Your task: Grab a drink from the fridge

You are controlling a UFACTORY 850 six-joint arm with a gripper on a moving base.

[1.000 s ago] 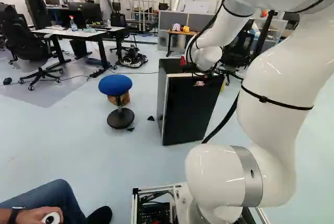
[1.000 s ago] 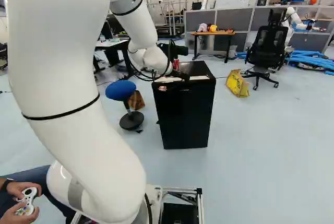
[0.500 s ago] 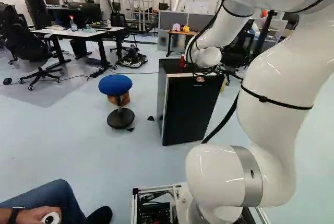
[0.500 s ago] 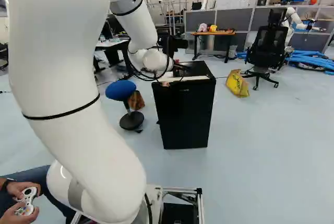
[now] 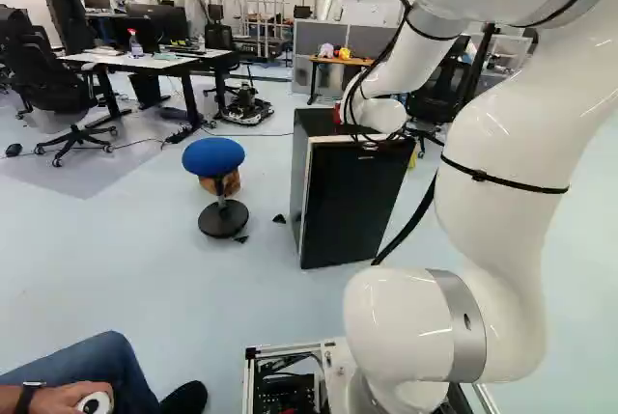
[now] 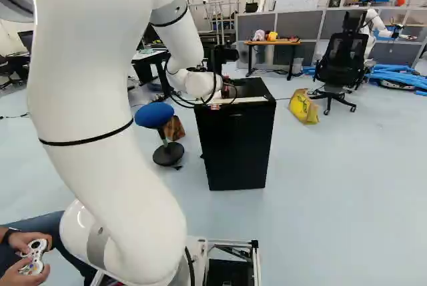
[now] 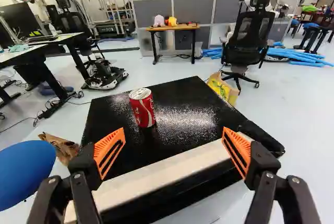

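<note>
"Standing upright on top of the fridge (image 5: pixel 352 202): one red can (image 7: pixel 142 108). Where's the gripper (image 6: pixel 229 91) from it?"

"Just short. Can lies ahead, in line with the gap but off-centre, toward the finger on the stool's side. Neither finger touches it."

"Jaws?"

"Spread wide, nothing pinched. Orange pads (image 7: pixel 109 151) face each other, well apart."

"And the fridge itself?"

"Black, with a pale strip along its top front edge. Door closed. Arm (image 6: pixel 113 139) reaches up and over to the near edge of the top; black cables (image 6: pixel 215 76) loop around its end."

"Beside the fridge?"

"Blue stool (image 5: pixel 213 154) on one side, round dark foot on the floor. Crumpled brown bag (image 7: pixel 62 148) near it. Other side, a bit behind: yellow bag (image 7: pixel 223 88) on the floor."

"Farther out?"

"Black office chair (image 7: pixel 253 36) beyond the yellow bag. Small wooden table (image 7: pixel 182 27) against grey partitions (image 7: pixel 193 7), a pink toy (image 7: pixel 158 20) and a yellow toy (image 7: pixel 171 21) side by side on it. Off beyond the stool, a low wheeled machine (image 7: pixel 104 78) near a long desk (image 7: pixel 57 39)."
</note>
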